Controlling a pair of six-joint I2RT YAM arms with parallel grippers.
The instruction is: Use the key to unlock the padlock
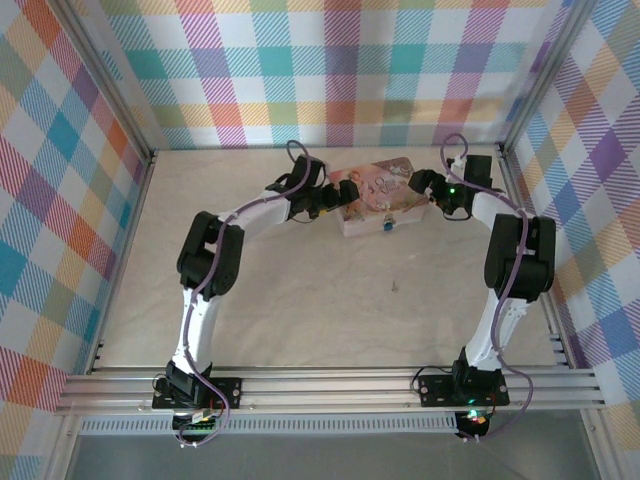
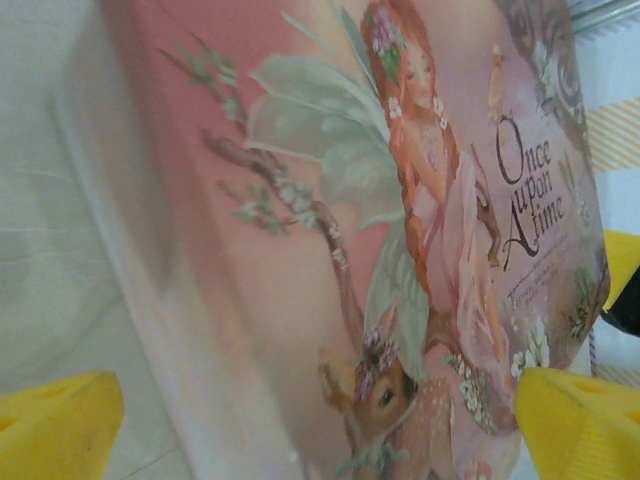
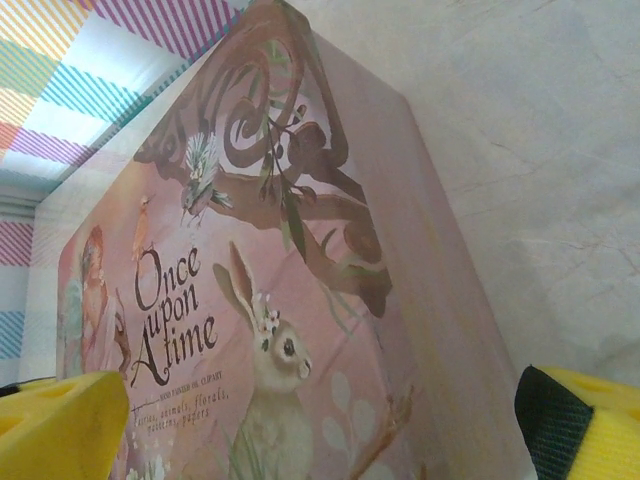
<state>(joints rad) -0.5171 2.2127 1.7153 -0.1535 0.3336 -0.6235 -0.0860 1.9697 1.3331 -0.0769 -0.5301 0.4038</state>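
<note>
The tiny blue padlock (image 1: 385,224) hangs on the front wall of the pink illustrated tin (image 1: 380,190) at the back of the table. The key (image 1: 396,286) is a thin dark sliver lying on the table in front of the tin, apart from both arms. My left gripper (image 1: 335,200) stands open at the tin's left end, its yellow fingertips (image 2: 60,425) spread wide over the lid (image 2: 330,230). My right gripper (image 1: 428,186) is open at the tin's right end, with the lid (image 3: 260,330) between its yellow fingertips (image 3: 60,425). Neither gripper holds anything.
Checked walls close the table (image 1: 300,310) in at the back and on both sides. An aluminium rail (image 1: 330,385) carrying both arm bases runs along the near edge. Bare table lies between the tin and the bases.
</note>
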